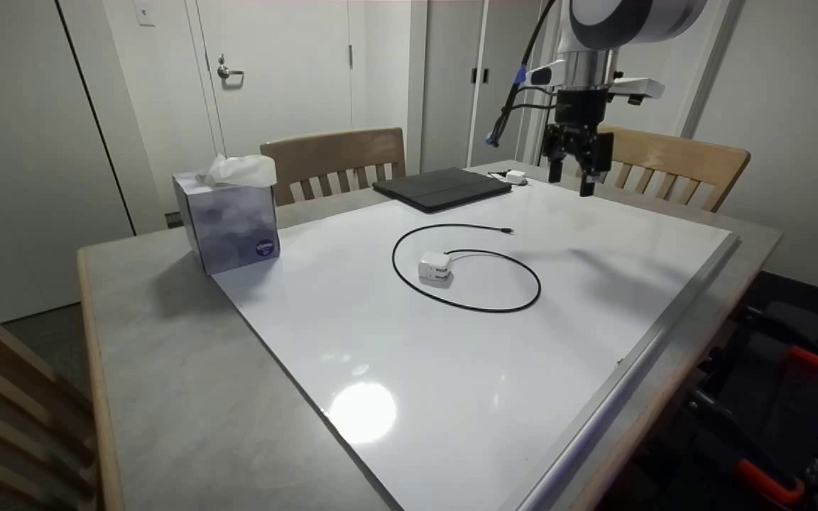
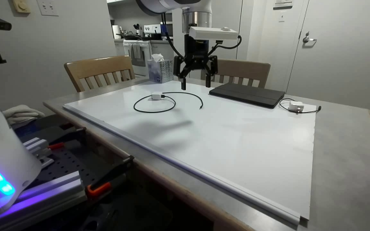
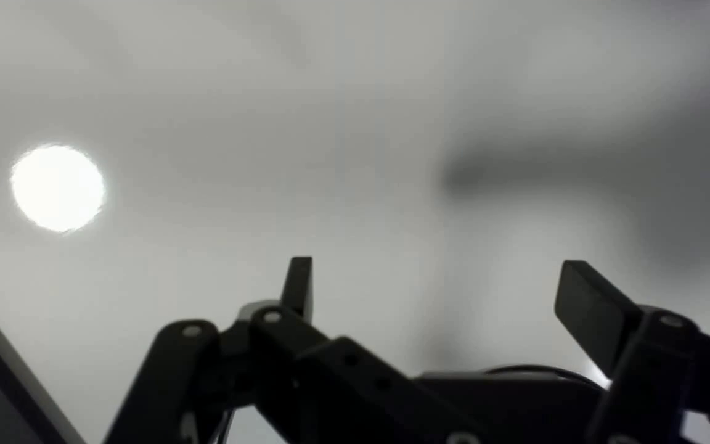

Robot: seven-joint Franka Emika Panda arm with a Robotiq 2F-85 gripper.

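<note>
In an exterior view, the gripper (image 1: 571, 180) hangs empty, fingers wide apart, and the black cable (image 1: 495, 311) aims its plug (image 1: 507, 230) toward 3 o'clock, long axis 9-to-3.

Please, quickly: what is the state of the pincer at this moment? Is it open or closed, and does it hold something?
Pincer: open, holding nothing, in the air above the white board.
</note>
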